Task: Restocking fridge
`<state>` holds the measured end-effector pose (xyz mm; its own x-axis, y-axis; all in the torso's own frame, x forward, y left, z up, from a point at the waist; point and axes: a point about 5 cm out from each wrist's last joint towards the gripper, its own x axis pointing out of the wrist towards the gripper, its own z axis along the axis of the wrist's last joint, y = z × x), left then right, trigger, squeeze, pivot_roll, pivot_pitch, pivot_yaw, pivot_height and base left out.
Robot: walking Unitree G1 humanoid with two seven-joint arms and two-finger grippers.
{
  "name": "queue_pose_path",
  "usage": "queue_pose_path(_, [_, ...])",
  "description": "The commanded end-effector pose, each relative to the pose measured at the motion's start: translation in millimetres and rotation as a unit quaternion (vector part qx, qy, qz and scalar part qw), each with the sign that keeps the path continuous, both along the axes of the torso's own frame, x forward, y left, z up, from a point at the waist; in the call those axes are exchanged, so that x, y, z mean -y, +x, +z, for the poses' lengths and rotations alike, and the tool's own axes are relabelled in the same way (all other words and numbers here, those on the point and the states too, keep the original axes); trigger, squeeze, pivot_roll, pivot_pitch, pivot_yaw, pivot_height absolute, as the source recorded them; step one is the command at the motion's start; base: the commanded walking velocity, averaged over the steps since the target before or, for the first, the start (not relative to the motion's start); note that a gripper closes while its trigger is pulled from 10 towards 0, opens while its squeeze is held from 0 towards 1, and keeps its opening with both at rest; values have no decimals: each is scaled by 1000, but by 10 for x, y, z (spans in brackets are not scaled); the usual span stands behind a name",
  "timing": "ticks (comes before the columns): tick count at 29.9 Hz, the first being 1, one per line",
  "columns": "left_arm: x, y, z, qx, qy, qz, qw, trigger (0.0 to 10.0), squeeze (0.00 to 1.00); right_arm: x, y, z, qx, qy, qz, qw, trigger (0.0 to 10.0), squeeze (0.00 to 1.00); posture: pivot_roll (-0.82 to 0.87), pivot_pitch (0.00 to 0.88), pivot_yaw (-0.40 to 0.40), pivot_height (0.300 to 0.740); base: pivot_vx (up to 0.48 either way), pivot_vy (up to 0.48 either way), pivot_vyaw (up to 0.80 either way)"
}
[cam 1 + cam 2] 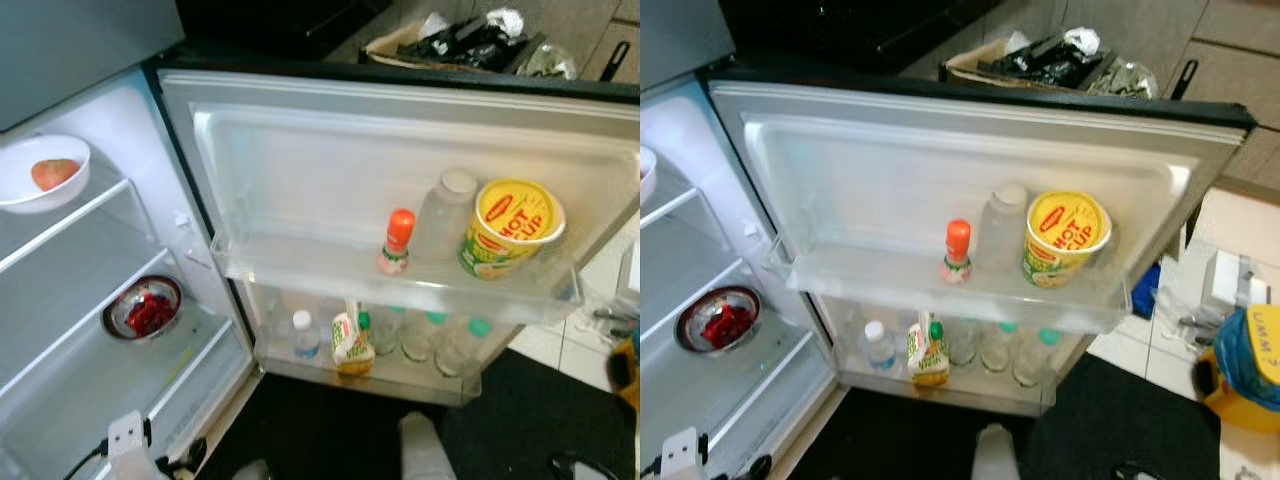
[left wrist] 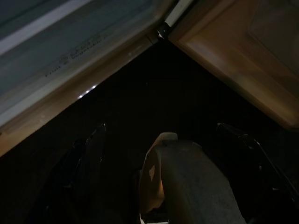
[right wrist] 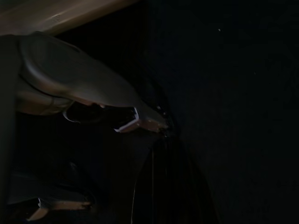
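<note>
While the fridge door [image 1: 300, 150] stands open with a yellow soup cup [image 1: 512, 226] and bottles on its racks, both arms hang idle, left fingers [image 2: 91, 154] spread wide and empty, right fingers unreadable in the dark, so restocking looks paused.

Door shelf [image 1: 300, 268] holding orange-capped bottle [image 1: 397, 243], clear bottle [image 1: 443, 215], yellow soup cup [image 1: 511, 227]
</note>
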<state>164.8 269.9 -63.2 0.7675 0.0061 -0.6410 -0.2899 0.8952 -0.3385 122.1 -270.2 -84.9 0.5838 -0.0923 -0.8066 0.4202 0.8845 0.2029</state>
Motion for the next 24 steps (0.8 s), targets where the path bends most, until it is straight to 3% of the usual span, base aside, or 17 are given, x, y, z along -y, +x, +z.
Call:
queue_pose_path(1, [-1,-75,-39,-14,-1,8,1000,10000,0,-6,-37,-15,-3,4,-8,1000,10000,0,-84,154,-2,607,-480,0,0])
queue_pose_path(24, [-13,-66,-37,-22,15,5,1000,10000,0,-51,49,19,41,31,-4,999,10000,0,-84,152,-3,684,0,0,0])
